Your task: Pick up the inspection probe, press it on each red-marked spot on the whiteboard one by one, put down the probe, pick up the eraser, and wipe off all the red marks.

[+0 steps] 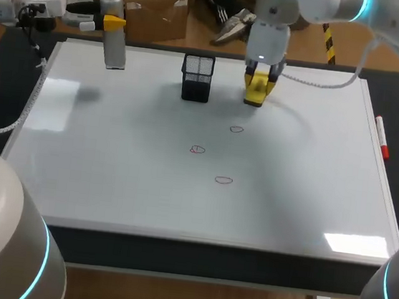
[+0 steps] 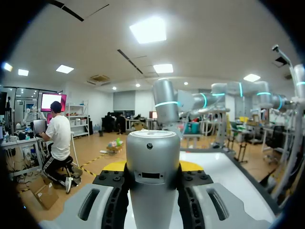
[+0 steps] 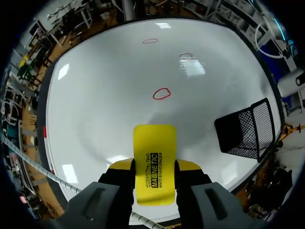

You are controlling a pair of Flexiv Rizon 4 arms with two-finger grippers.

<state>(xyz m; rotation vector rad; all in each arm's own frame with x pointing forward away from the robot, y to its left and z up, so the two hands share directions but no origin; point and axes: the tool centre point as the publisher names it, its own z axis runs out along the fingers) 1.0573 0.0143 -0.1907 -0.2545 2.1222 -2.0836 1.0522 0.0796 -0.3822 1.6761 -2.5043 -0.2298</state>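
Whiteboard: a large, glossy white rectangular whiteboard (image 1: pixel 111 168) with a pale frame is laid flat on the dark surface (image 1: pixel 0 98).
Marks: three thin red oval marks (image 1: pixel 197 149) are drawn near the middle of the whiteboard, apart from each other.
Eraser: a flat yellow plastic eraser (image 3: pixel 153 152), oblong with rounded corners and black print, is pinched between the two yellow tips of the right gripper (image 3: pixel 153 167). It sticks out ahead of the fingers.
Eraser place: it is held over the far part of the whiteboard, near the black wire mesh basket (image 1: pixel 197 77). The red oval marks lie ahead of it, apart. It does not touch the whiteboard.
Probe: a smooth grey cylinder-shaped inspection probe (image 1: pixel 112 46) with a rounded top is kept upright at the far left corner of the whiteboard.
Left gripper: the left gripper (image 2: pixel 152 168) is spread only as wide as the inspection probe, which is clamped from both sides.
Other: a slim white marker pen (image 1: pixel 382 138) with a red cap is laid along the right frame.
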